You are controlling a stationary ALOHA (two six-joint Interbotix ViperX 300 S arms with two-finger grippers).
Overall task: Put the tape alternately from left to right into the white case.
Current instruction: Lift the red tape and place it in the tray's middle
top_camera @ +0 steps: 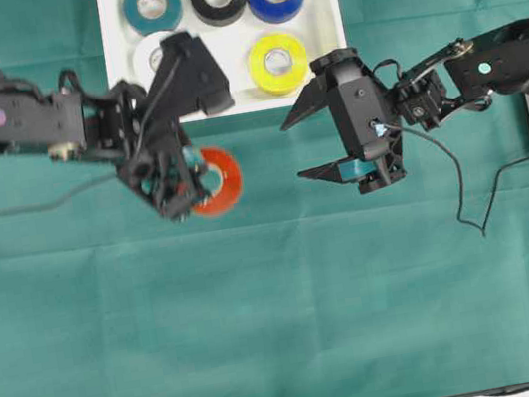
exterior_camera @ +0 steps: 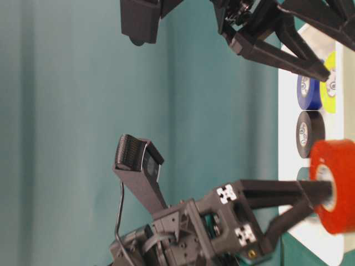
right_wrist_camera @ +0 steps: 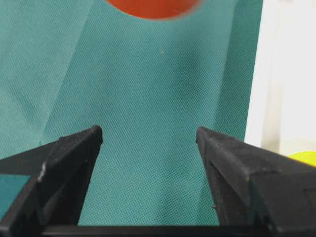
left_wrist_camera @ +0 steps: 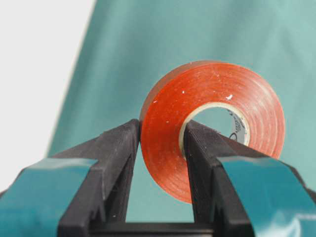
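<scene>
Left gripper pinches the red tape roll through its wall: one finger inside the core hole, the other against the outer face, roll standing on edge between them in the left wrist view. The roll is off the cloth, just near of the white case edge, in the overhead view.

Case holds teal, black and blue rolls in the far row, and a white roll and a yellow roll in the near row. The open slot, between white and yellow, lies on the far side of the held roll and slightly right. Judgement: left arm does the placing, and the roll must tip flat.

Right gripper hangs with fingers spread wide, nothing between them, right of the roll.

Hidden: left arm covers most of the white roll and part of the free slot.
</scene>
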